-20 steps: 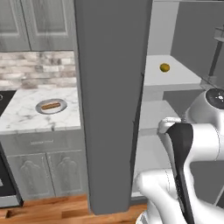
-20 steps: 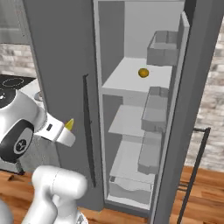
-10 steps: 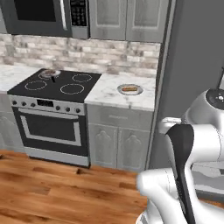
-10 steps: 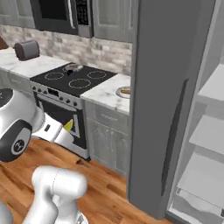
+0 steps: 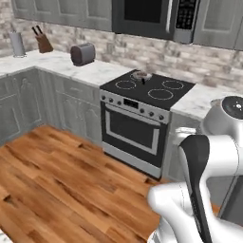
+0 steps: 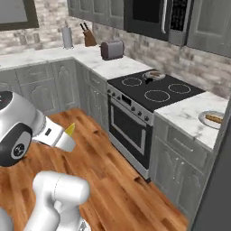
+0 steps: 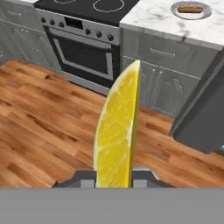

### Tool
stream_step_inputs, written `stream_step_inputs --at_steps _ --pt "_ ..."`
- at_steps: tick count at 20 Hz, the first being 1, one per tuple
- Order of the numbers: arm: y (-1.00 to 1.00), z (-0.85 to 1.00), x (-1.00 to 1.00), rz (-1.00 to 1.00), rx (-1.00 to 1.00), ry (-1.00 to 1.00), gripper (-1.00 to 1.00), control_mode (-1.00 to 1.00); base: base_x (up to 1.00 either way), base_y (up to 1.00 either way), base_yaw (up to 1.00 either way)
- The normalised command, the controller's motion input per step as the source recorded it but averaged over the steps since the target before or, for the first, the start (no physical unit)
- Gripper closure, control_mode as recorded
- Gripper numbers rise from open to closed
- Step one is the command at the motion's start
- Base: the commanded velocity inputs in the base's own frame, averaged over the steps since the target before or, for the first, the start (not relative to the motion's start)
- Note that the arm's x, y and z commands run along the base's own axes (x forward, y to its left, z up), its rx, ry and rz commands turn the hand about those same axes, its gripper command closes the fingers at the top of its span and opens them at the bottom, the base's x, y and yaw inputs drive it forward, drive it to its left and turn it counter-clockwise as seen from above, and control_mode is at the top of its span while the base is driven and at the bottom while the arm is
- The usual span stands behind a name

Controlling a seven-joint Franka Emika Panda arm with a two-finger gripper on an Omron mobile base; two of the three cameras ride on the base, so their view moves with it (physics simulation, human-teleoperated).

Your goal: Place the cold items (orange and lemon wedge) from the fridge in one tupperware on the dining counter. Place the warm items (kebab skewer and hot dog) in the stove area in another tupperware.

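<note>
No readable writing anywhere; the microwave (image 5: pixel 156 16) panel and the range's control strip are just blurry smudges.

The gripper (image 7: pixel 113 175) is closed down tight on the lemon wedge (image 7: pixel 117 131), which stands upright between the finger tips, cut face showing, high over the wood floor (image 5: pixel 61 180). In the right base view you only get the yellow tip of the wedge (image 6: pixel 70 129) poking out past the white hand; the fingers themselves are hidden there.

The stove area (image 6: pixel 149 97) sits ahead: black cooktop, dark oven door, marble tops on both sides. There's a small pan (image 6: pixel 153 75) on a far burner, and I can't make out what's in it. On the counter right of the range, the hot dog (image 7: pixel 190 8) lies on a round grey plate (image 7: pixel 175 9), and in the right base view that plate is partly cut off by the grey fridge (image 6: pixel 216 198) side. A toaster (image 5: pixel 82 53) and a knife block (image 5: pixel 44 42) stand further left along the wall counter.
</note>
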Motion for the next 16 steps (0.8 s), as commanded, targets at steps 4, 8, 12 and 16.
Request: stream_step_inputs --at_steps 4,8,12,16 --pt "0.00 0.00 0.00 0.00 0.00 0.00 1.00 1.00 -0.17 0.80 0.68" --pt "0.00 0.00 0.00 0.00 0.00 0.00 1.00 1.00 -0.08 0.75 0.69" --pt "0.00 0.00 0.00 0.00 0.00 0.00 1.00 1.00 0.00 0.30 0.64" --pt "0.00 0.00 0.00 0.00 0.00 0.00 1.00 1.00 -0.01 0.20 0.66"
